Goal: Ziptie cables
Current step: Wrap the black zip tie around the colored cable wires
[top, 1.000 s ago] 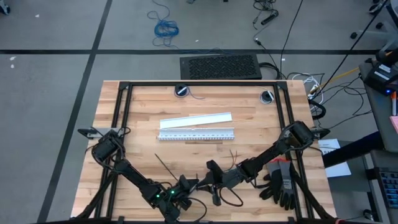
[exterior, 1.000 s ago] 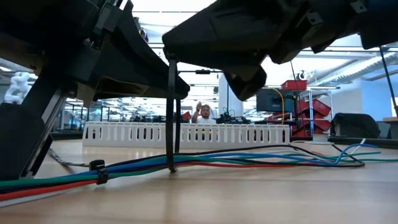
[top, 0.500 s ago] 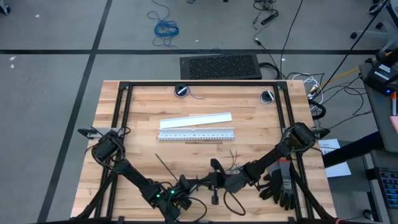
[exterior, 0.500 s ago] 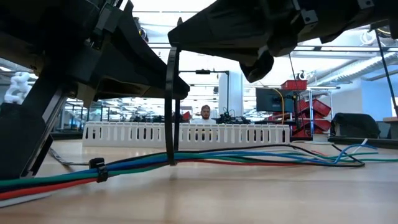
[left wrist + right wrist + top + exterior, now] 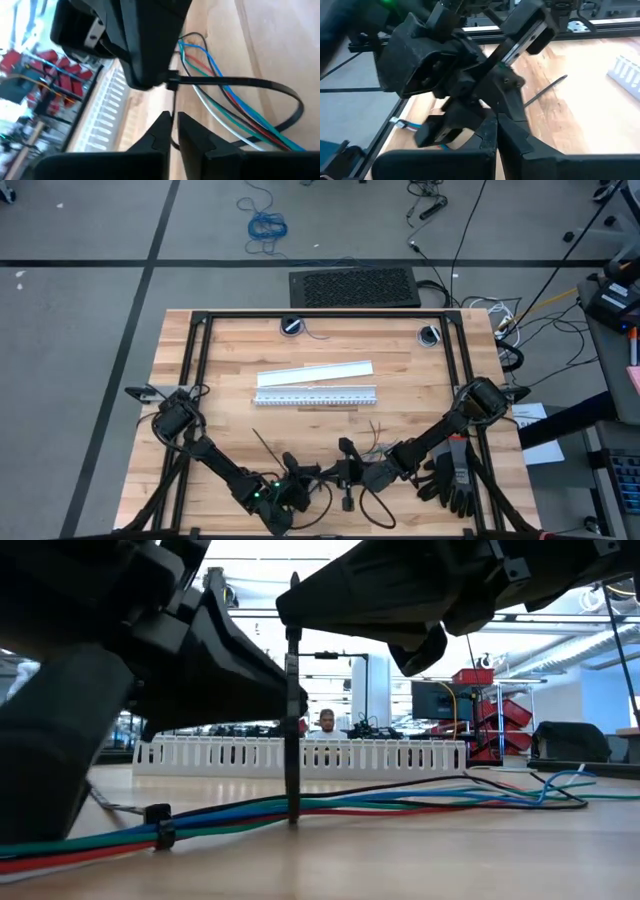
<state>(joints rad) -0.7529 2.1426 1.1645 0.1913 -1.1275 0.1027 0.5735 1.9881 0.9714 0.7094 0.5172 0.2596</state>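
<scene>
We have two matte black arms of boxy jointed segments; the left gripper (image 5: 297, 476) and right gripper (image 5: 347, 472) have wedge-shaped black fingers. A green light glows near our left wrist, where a silver screw shows.

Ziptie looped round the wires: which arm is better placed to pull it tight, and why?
Right. The right gripper pinches the tail of the ziptie and can likely pull it; the left gripper is at the loop just below the head.
</scene>
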